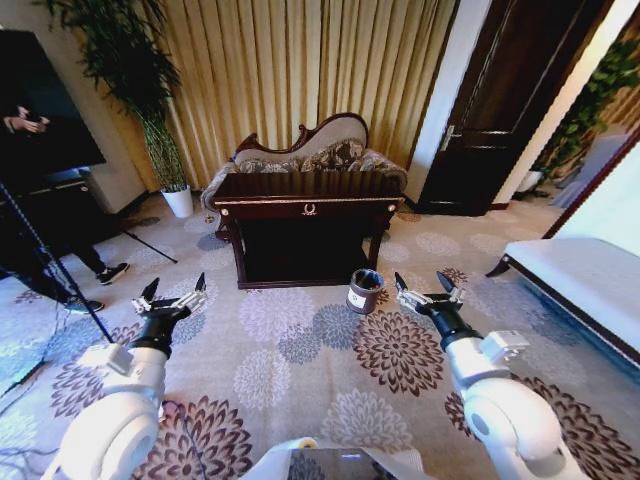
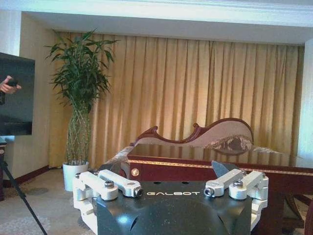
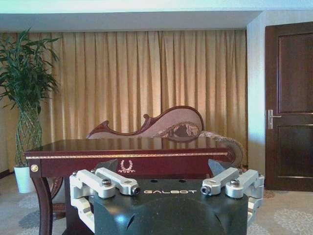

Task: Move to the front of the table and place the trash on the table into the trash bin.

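The dark glossy table (image 1: pixel 305 207) with its gold wreath emblem stands a few steps ahead, centred in the head view. Both wrist views see it low and edge-on (image 2: pixel 205 164) (image 3: pixel 122 147). The trash on its top is out of view from these angles. The small dark trash bin (image 1: pixel 365 291) sits on the carpet by the table's front right leg. My left gripper (image 1: pixel 175 287) (image 2: pixel 168 171) and right gripper (image 1: pixel 420 284) (image 3: pixel 164 169) hover higher than the table top on either side, both open and holding nothing. The right one is just right of the bin.
A patterned sofa (image 1: pixel 310 155) stands behind the table against the curtains. A white plant pot (image 1: pixel 178 201) is at the back left. A tripod (image 1: pixel 60 270) and a person's legs are at the left. A white bench (image 1: pixel 585 275) is at the right. Open carpet lies ahead.
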Controlling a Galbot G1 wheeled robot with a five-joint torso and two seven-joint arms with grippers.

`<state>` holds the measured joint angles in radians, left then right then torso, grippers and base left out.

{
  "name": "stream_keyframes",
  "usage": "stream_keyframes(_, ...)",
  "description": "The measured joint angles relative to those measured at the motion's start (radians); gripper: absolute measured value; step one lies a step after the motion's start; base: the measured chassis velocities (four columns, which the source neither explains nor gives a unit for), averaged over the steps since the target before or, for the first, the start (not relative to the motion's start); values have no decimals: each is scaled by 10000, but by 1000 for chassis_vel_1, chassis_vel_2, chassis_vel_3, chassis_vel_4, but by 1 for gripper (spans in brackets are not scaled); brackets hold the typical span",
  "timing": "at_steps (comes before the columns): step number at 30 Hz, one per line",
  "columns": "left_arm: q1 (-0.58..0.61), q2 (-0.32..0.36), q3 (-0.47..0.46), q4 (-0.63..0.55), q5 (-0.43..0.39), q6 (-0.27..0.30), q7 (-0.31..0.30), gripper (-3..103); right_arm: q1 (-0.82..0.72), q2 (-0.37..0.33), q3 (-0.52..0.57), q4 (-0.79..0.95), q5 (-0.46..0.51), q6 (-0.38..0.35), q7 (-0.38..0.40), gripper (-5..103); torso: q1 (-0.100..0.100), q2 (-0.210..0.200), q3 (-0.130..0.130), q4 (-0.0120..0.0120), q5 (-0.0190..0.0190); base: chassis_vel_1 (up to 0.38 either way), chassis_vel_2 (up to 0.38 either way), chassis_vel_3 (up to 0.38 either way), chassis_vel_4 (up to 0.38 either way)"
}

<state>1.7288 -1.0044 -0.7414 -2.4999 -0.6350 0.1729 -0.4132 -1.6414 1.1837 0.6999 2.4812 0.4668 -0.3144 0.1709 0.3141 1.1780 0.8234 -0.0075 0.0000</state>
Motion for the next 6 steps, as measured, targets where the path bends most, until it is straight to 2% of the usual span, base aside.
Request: stream_keyframes(6,-2,1,-5,0,6,0,-3,100,0,-4,0,1,-9,-1,0,100,0,0,0,0,0,0,0,0,0)
